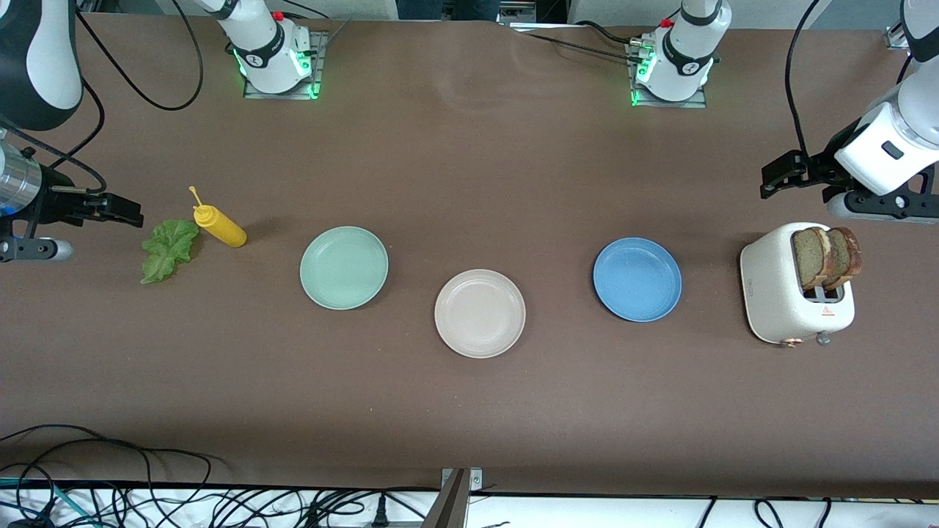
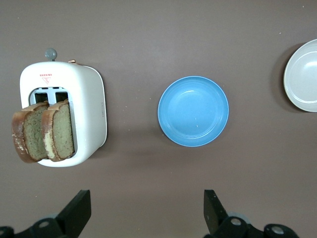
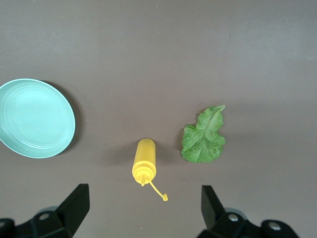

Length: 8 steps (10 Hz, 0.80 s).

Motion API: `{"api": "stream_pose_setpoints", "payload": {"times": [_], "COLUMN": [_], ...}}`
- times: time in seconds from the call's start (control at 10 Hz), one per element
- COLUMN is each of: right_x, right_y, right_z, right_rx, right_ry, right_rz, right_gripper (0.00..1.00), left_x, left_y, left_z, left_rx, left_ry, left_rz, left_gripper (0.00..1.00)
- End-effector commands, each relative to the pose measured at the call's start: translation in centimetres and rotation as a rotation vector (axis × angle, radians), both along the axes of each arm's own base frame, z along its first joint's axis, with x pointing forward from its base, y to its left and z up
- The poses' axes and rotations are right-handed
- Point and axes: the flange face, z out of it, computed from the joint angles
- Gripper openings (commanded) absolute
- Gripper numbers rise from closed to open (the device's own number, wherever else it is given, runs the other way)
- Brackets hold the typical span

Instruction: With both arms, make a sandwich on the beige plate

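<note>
- The beige plate (image 1: pixel 480 313) lies empty on the worktop (image 1: pixel 469 411), nearest to the front camera, between the mint plate (image 1: pixel 343 267) and the blue plate (image 1: pixel 637 279).
- The bread slices (image 1: pixel 827 257) stand in the toaster (image 1: pixel 796 293); they look light and crumbly, so gripping the top edge seems best.
- The lettuce leaf (image 1: pixel 169 249) looks soft and thin.
- The left end effector (image 1: pixel 783 173), over the worktop near the toaster, and the right end effector (image 1: pixel 117 209), above the leaf, both have their fingers apart and hold nothing.

I can read no words anywhere; the toaster (image 1: pixel 796 293) carries a small red warning triangle (image 1: pixel 827 310) with tiny illegible print beside its slots.
</note>
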Motion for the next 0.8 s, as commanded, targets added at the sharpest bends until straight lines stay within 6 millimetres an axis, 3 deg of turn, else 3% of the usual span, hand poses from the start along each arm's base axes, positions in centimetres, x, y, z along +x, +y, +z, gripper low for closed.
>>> {"api": "stream_pose_setpoints", "payload": {"times": [0.0,0.7], "right_x": [-0.05,-0.03], "right_y": [0.06,-0.05], "right_z": [0.51,0.60], "right_rx": [0.015,0.013], "right_ry": [-0.007,-0.009], "right_rz": [-0.008,-0.006], "right_gripper": [1.00,1.00], "left_x": [0.37,0.47], "left_y": [0.20,0.72], "left_z": [0.53,0.36], "left_rx": [0.022,0.022], "left_ry": [-0.005,-0.002], "left_rz": [-0.008,0.000], "left_gripper": [1.00,1.00]}}
